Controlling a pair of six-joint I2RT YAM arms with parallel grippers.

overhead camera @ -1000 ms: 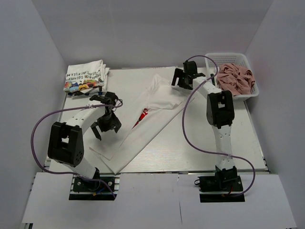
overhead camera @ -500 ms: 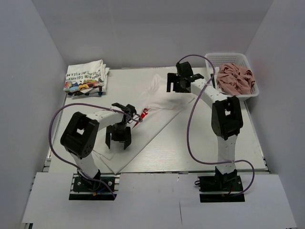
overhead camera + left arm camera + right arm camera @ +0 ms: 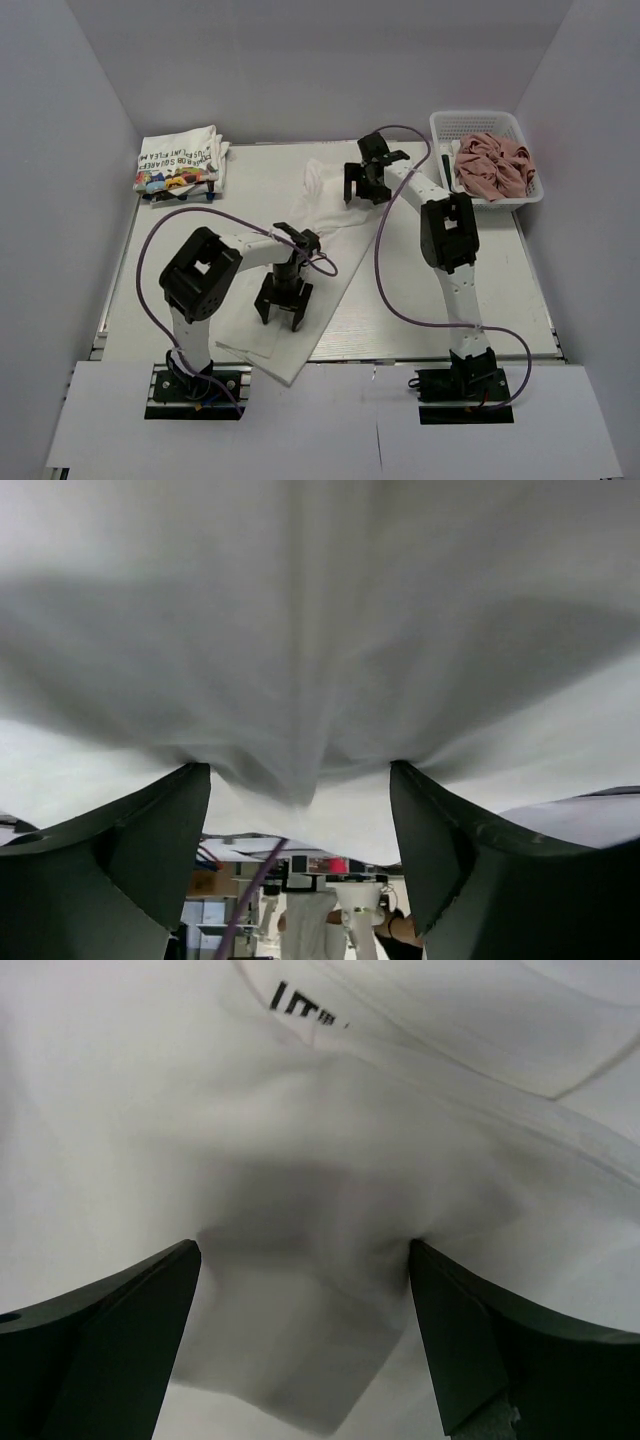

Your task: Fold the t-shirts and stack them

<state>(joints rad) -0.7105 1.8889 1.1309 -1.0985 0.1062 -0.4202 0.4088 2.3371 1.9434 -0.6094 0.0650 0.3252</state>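
A white t-shirt (image 3: 322,218) lies in a long diagonal band from the table's back middle to its near edge. My left gripper (image 3: 283,306) is slightly closed and presses down on the shirt's lower part; in the left wrist view (image 3: 298,780) cloth (image 3: 320,630) bunches between the wide-apart fingers. My right gripper (image 3: 362,186) is open on the shirt's upper end; in the right wrist view (image 3: 303,1260) crumpled cloth with black label text (image 3: 300,1005) lies between its fingers. A folded printed tee stack (image 3: 180,162) sits at the back left. A dusty pink tee (image 3: 492,165) lies crumpled in the basket.
The white mesh basket (image 3: 478,122) stands at the back right corner. The white table (image 3: 450,290) is walled by grey panels at left, right and back. Purple cables loop off both arms.
My left gripper has moved right and toward the near edge along the shirt. My right gripper has moved left. The shirt has been pulled narrower, and its red print no longer shows.
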